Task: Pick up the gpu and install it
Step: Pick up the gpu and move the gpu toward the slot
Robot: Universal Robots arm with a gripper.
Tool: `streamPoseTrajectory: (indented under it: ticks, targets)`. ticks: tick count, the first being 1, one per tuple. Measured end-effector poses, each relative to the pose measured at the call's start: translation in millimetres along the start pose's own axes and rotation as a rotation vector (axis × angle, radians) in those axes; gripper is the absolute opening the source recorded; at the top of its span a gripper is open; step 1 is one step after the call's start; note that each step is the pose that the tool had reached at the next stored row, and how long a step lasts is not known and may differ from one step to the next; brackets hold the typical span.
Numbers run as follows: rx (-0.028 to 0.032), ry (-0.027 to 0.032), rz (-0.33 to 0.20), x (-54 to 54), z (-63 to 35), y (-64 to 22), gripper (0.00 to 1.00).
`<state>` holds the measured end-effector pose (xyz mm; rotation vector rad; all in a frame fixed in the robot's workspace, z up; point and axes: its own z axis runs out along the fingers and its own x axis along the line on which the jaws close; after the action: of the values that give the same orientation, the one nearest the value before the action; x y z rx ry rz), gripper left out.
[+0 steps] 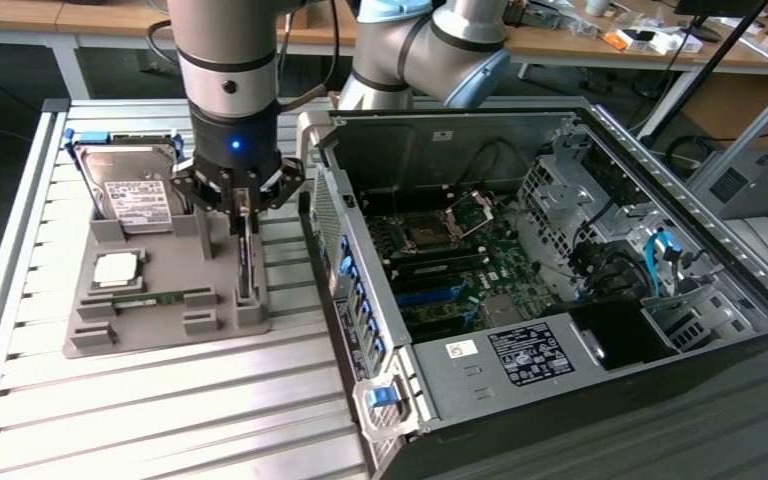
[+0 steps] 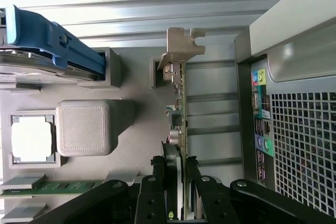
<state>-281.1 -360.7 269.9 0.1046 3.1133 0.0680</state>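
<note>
End effector [image 2: 175, 162] clamped on gpu [image 2: 181, 98], upright in grey tray [image 2: 139, 121] slot; PC case [image 1: 424, 145] open.

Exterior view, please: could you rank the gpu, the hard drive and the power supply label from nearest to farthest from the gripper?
1. gpu: upright, clamped in the gripper.
2. hard drive: in the grey tray, toward the exterior view's left.
3. power supply label: inside the computer case, toward the exterior view's right.
</note>
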Motion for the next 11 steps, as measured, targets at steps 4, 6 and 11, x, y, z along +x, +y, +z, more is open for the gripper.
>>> streamPoseTrajectory:
  ticks: [4, 6, 11]
  targets:
    - [-0.0003, 0.0000, 0.000, -0.1, -2.3, 0.1, 0.27]
    - [-0.0005, 0.0000, 0.000, -0.1, -3.4, 0.1, 0.27]
    - [-0.0011, 0.0000, 0.000, -0.2, -6.2, 0.3, 0.27]
